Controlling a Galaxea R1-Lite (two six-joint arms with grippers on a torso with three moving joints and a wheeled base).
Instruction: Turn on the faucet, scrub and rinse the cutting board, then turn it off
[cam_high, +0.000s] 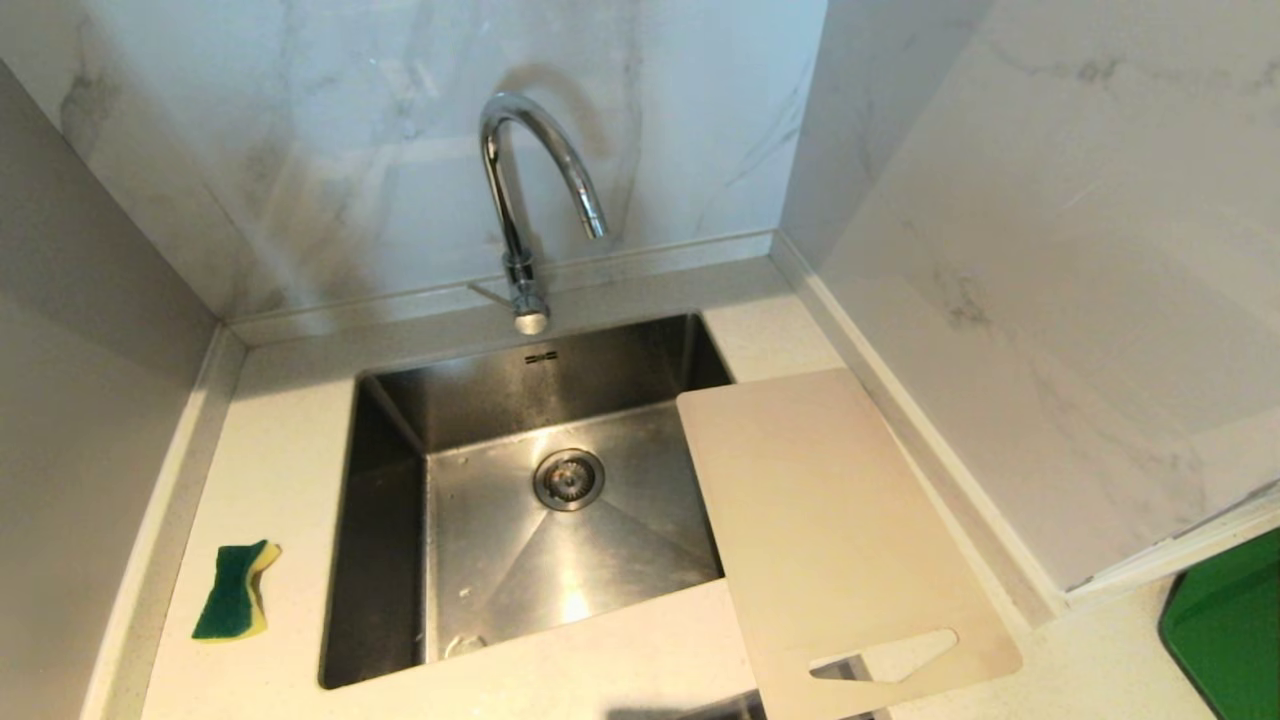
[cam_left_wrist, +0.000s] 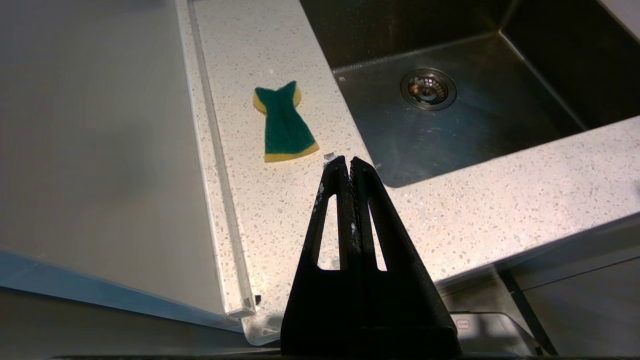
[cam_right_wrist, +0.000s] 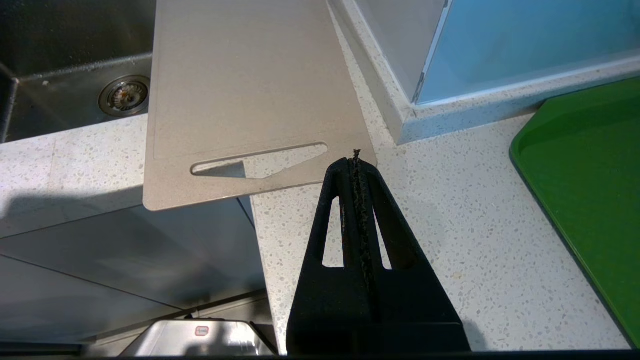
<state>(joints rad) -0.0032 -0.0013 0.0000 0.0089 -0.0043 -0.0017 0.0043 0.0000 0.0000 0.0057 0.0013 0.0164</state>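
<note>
The faucet (cam_high: 520, 200) at upper centre is mirror-bright chrome metal. Below it, the sink (cam_high: 390, 480) is brushed steel with a dull sheen. The cutting board (cam_high: 830, 520) at right looks like smooth matt plastic. The table (cam_high: 280, 440) is speckled, stone-like and faintly glossy. At lower left, the sponge (cam_high: 235, 590) has a rough green scouring face over yellow foam.

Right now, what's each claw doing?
Left claw: closed, holding nothing.
Right claw: closed, holding nothing.
</note>
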